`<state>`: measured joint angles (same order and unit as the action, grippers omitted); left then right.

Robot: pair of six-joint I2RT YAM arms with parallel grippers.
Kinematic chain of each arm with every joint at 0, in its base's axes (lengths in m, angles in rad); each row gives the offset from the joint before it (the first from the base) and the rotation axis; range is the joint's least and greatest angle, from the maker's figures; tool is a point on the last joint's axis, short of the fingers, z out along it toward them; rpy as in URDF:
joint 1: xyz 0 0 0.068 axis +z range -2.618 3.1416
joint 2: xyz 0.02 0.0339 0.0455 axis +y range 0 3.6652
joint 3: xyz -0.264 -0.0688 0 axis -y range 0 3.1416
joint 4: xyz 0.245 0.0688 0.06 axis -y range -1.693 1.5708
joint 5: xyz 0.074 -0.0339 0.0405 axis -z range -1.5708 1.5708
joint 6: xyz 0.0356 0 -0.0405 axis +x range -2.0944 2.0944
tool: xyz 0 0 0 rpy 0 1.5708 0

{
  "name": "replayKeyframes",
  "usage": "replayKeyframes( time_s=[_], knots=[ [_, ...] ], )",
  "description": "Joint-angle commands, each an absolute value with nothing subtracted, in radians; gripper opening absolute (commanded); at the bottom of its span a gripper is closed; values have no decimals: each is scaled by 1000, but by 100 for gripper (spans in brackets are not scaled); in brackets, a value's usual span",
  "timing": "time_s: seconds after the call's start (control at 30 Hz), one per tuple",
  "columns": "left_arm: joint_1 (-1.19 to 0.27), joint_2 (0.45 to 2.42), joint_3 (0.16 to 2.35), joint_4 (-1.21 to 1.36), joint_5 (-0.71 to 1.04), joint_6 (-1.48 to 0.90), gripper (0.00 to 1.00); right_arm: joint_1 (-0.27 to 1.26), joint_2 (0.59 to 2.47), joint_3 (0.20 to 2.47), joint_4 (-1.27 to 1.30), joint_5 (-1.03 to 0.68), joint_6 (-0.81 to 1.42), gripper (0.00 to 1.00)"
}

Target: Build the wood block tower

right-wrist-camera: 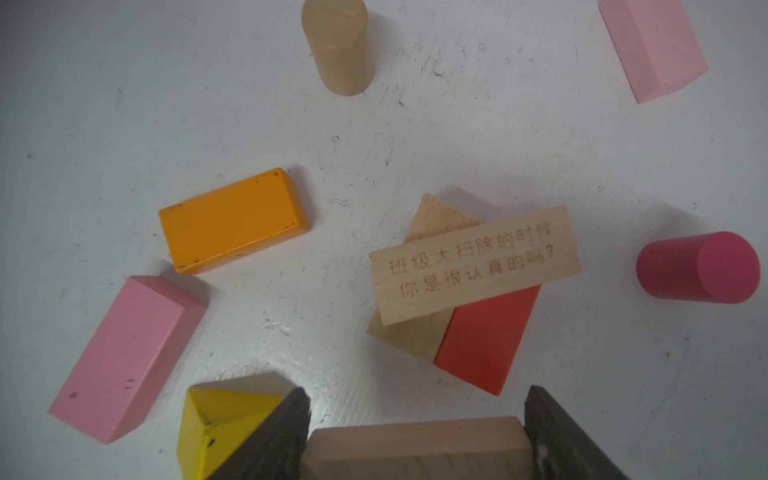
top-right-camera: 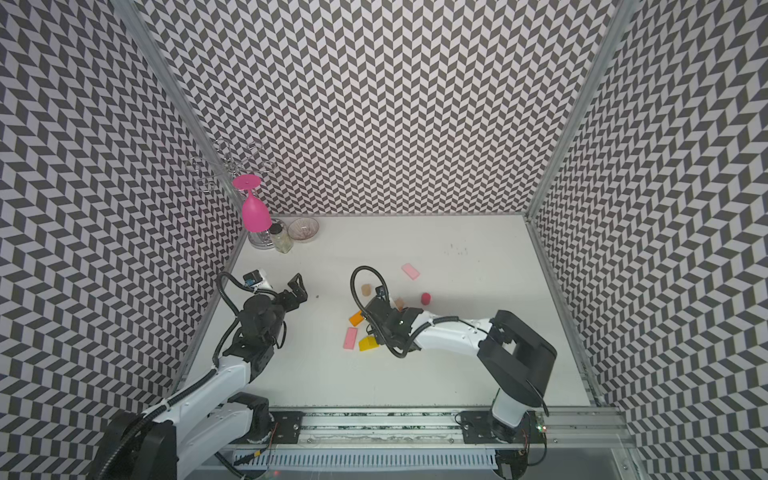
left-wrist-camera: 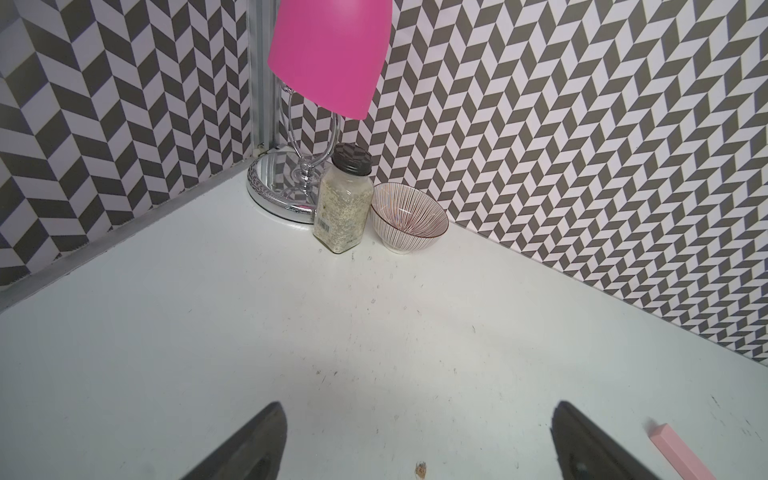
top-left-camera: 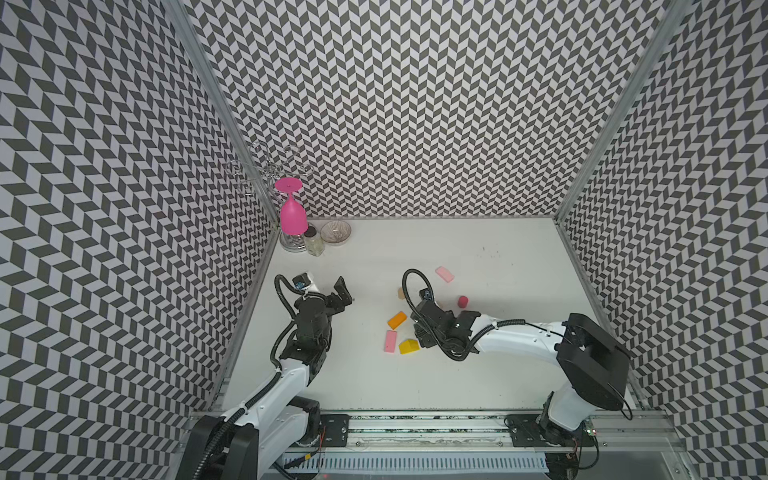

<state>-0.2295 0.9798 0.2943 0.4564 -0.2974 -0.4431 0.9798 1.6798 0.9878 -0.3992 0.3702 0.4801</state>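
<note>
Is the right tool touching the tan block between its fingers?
Touching. The right wrist view shows the tan block spanning the right tool, its ends flush against both fingers, no gap either side.

You're looking at bare matt wood on the lettered bar [right-wrist-camera: 473, 264], with grain showing and the characters looking burned in. The plain bar [right-wrist-camera: 415, 449] and tan cylinder [right-wrist-camera: 338, 50] are showing the same unpainted wood. The orange block [right-wrist-camera: 232, 220] is wearing smooth paint that's chipping at the edges, and so is the yellow block [right-wrist-camera: 216, 424]. The pink block [right-wrist-camera: 124, 357] is looking matt and scuffed. The table [right-wrist-camera: 124, 104] is showing smooth white with scratches. The stand [left-wrist-camera: 266, 199] is gleaming like mirror chrome, the jar [left-wrist-camera: 340, 208] is looking like clear glass, and the goblet [left-wrist-camera: 328, 54] is looking smooth and matt.
</note>
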Motion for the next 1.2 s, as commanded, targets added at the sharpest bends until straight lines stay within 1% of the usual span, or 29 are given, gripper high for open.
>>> replayKeyframes(
  time_s=[0.0, 1.17],
  knots=[
    [-235, 977, 291, 481, -304, -449, 100, 968, 1693, 1018, -363, 369, 469, 63],
    [-235, 974, 288, 485, -301, -448, 100, 879, 1741, 1074, -362, 298, 431, 64]
  ],
)
